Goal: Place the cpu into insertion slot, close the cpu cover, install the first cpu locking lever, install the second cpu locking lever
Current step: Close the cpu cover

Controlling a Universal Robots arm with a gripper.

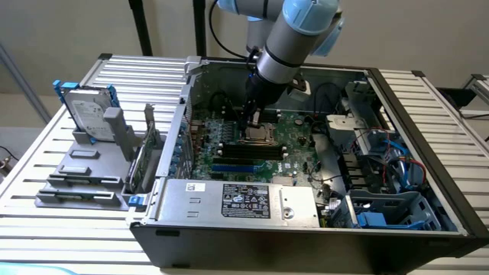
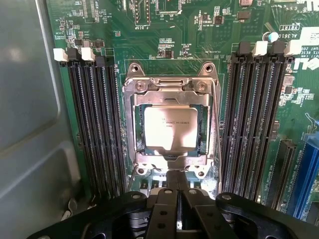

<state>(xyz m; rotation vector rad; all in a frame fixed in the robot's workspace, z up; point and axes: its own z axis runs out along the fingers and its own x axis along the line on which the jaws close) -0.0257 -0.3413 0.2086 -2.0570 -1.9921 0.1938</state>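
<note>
My claw, closed tight and holding nothing, is at the front tongue of the cpu cover, which lies flat over the cpu in the insertion slot, so I think a gentle, straight push down, without slipping sideways, is best.

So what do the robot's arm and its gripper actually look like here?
The arm is a silver-grey tube with rounded light blue joint caps, and a black cable loops beside it. The gripper is black, built of flat linked bars with small silvery pins.
</note>
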